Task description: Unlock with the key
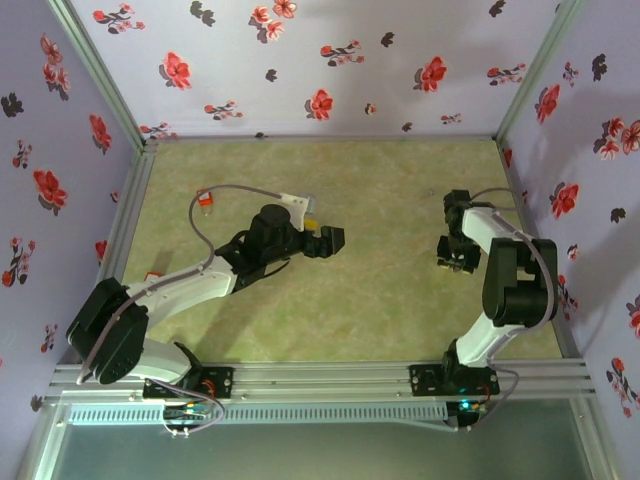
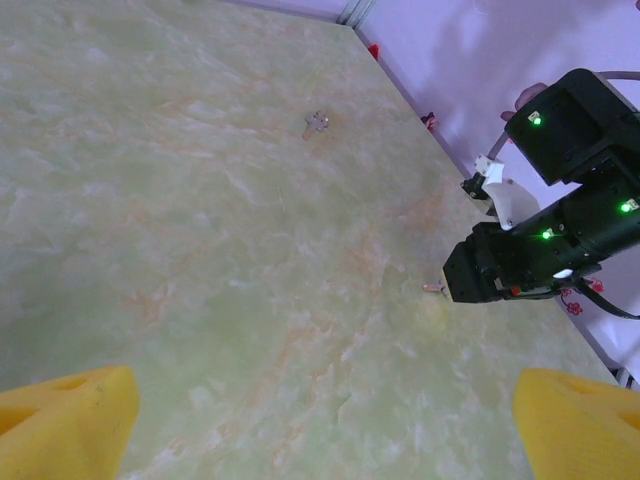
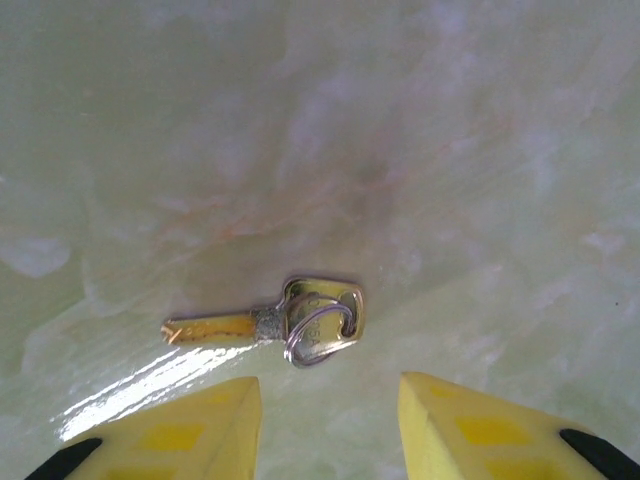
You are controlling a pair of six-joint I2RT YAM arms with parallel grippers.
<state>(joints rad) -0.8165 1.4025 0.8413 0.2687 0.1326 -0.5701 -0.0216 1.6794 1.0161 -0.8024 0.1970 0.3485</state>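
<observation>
Found the key (image 3: 262, 325) lying flat on the tabletop (image 3: 420, 130) close to its right edge, brass blade pointing left in the right-wrist view, a silver ring (image 3: 318, 335) looped through its squared head. Caught the right gripper (image 3: 328, 425) poised just over it, yellow fingers (image 3: 190, 425) set a modest way apart and gripping nothing, the key on the surface just ahead of the gap. From overhead, placed that gripper (image 1: 457, 258) about midway along the right edge, arm folded back toward its base. Placed the left gripper (image 1: 330, 240) near the tabletop's centre, aimed rightward, jaws spread wide and empty, its yellow pads (image 2: 70, 420) at the bottom corners of the left-wrist view. Spotted, in that same view, a small silvery object (image 2: 316, 123) alone toward the far right corner, possibly the lock, though too small to tell.
</observation>
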